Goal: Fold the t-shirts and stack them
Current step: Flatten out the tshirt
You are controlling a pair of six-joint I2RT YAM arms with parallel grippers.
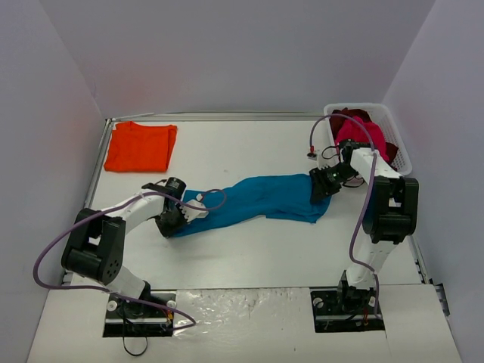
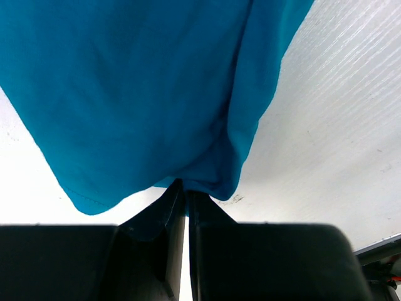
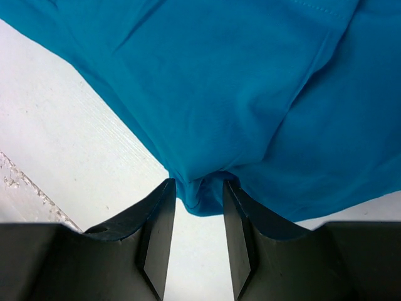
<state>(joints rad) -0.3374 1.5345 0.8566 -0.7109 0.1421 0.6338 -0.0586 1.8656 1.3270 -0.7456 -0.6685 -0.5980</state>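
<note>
We see the white table [image 1: 249, 253] bearing a teal-blue t-shirt [image 1: 265, 198], which lies as a long rumpled band running from one pair of jaws to the other. Beyond the left arm's jaws, at the far left corner, an orange t-shirt [image 1: 140, 146] lies folded flat, well apart from both arms. Just behind the right arm's jaws stands a white slotted basket [image 1: 401, 155], with a magenta-pink t-shirt [image 1: 361, 136] heaped in it and a dark red t-shirt [image 1: 349, 115] showing at its far end. The left gripper [image 2: 186, 188] sits at the band's left end, its jaws pressed together with almost no gap and pinching the teal cloth's edge. From the wrist view, the rest of the shirt spreads away ahead of the fingertips. The right gripper [image 3: 198, 183] sits at the band's right end with its jaws parted. A small bunched fold of the same teal cloth lies between them. It spans the gap from one fingertip to the other. The shirt's body fans out ahead of these jaws too, lying flat on the table.
</note>
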